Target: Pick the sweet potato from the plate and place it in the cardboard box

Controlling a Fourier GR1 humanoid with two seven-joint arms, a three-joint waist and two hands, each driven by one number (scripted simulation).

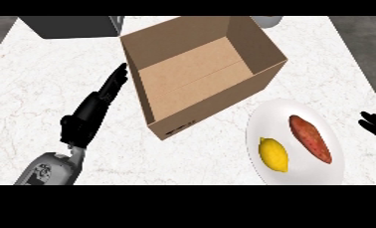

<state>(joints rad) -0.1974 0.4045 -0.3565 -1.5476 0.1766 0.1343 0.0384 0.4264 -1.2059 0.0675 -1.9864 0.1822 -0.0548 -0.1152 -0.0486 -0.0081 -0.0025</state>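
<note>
A reddish-brown sweet potato [311, 138] lies on the right half of a white plate [282, 114] at the lower right. An open cardboard box [200, 100] stands in the middle of the counter, nothing inside it. My left hand [92, 111] is to the left of the box with its fingers straight, the fingertips close to the box's left wall. Of my right hand [368, 122] only a few fingers show at the right edge, just right of the plate and apart from the sweet potato.
A yellow lemon [274, 154] lies on the same plate, left of the sweet potato. A dark grey appliance [73, 26] sits at the back left and a pale round object [269, 21] behind the box.
</note>
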